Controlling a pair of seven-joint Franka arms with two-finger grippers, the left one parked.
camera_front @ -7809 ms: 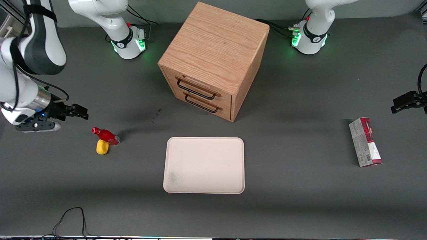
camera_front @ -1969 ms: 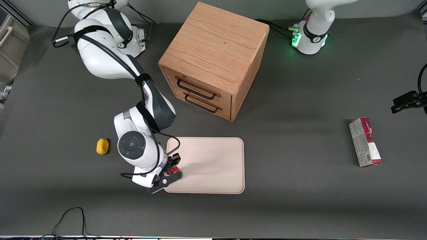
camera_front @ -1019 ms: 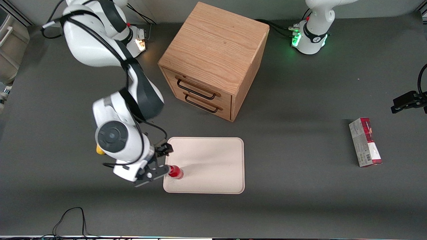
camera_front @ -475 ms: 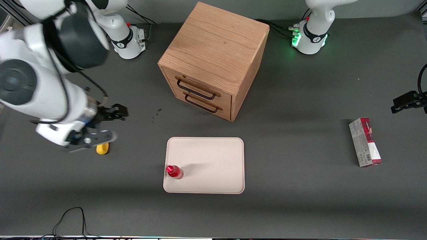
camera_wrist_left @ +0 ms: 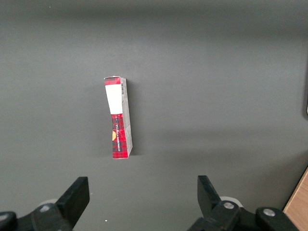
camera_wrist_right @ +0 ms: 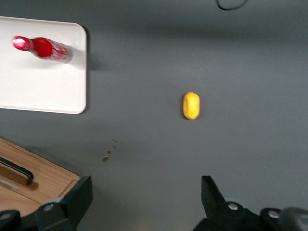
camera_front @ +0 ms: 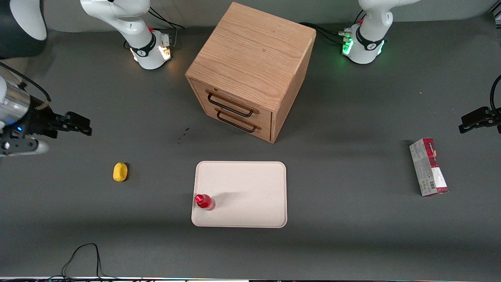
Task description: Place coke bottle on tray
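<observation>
Right arm was raised at the working arm's end of the table; gripper [camera_front: 62, 131] hung empty, fingers [camera_wrist_right: 77, 199] spread wide.

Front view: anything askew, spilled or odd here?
Little. The bottle stands upright on the tray, close to its corner. A few dark specks mark the table near the cabinet. The gripper hangs open, well clear.

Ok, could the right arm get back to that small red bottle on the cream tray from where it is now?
Probably yes. The small red bottle stands upright near a corner of the cream tray, with nothing around it. The gripper hangs open above bare table, toward the working arm's end.
</observation>
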